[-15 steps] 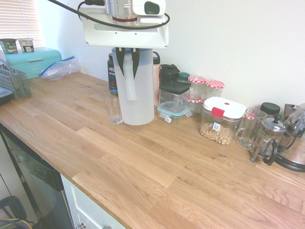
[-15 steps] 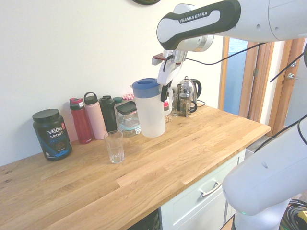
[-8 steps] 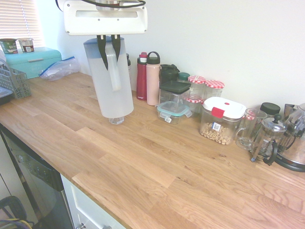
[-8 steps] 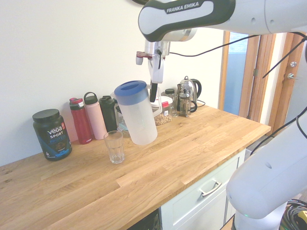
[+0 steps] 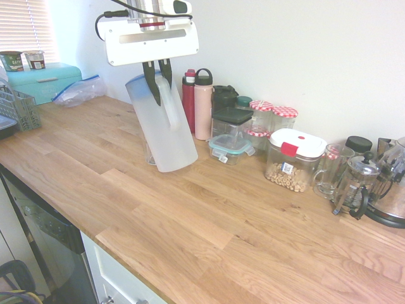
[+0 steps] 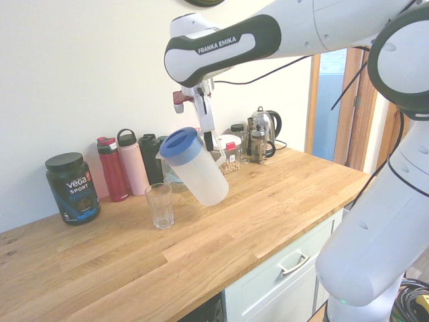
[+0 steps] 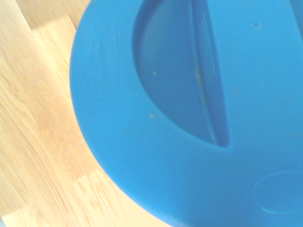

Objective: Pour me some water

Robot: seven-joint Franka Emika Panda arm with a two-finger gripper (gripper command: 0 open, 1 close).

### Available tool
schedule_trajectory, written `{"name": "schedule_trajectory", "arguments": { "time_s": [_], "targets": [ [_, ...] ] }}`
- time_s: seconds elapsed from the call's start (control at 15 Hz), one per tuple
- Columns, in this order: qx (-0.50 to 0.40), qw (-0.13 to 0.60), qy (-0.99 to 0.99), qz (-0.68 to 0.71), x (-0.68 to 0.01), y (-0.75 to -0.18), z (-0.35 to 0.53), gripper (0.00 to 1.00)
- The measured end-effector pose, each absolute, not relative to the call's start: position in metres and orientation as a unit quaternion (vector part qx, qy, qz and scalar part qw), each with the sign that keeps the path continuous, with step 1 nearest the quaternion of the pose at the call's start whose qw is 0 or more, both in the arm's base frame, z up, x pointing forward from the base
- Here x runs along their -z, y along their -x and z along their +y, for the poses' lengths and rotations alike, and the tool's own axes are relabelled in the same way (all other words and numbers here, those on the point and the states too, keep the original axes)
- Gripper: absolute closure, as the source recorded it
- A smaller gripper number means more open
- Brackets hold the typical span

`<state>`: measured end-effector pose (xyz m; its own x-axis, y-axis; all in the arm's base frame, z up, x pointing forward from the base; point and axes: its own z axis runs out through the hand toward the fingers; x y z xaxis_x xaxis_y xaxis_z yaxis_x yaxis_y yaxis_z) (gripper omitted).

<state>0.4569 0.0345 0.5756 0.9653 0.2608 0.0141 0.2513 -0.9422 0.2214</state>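
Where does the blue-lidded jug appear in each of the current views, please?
First exterior view: left of centre, tilted, the jug.
Second exterior view: near the middle, right of the drinking glass.
Wrist view: only its blue lid, filling most of the picture.
Shared landmark: the wooden countertop.

Seen from second exterior view:
- Glass point(image 6: 161, 206) on tabletop point(image 6: 268, 221).
- Tub point(image 6: 72, 190) left of glass, near it.
- Two bottles point(image 6: 133, 165) behind glass, bit left.
- Jug point(image 6: 202, 176) right of glass, lid end toward glass.
- Food box point(image 6: 230, 158) farther right and back, cereal point(image 5: 288, 178) in it.
- Kettle point(image 6: 267, 127) well right of glass, past food box.

Seen from first exterior view:
- Big box point(image 5: 45, 83) far left of glass, farther back, two cups point(image 5: 35, 60) on top.
- Bag point(image 5: 80, 91) just right of big box.
- Rack point(image 5: 20, 109) in front of big box.
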Motion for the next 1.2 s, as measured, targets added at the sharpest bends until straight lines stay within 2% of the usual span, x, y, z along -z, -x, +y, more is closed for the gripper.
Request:
{"name": "schedule_trajectory", "arguments": {
  "time_s": [0.6, 1.2],
  "targets": [
    [0.035, 0.244, -0.956, 0.159, -0.512, -0.478, 0.063, 1.0],
    [0.025, 0.282, -0.945, 0.162, -0.542, -0.478, 0.083, 1.0]
  ]
}}
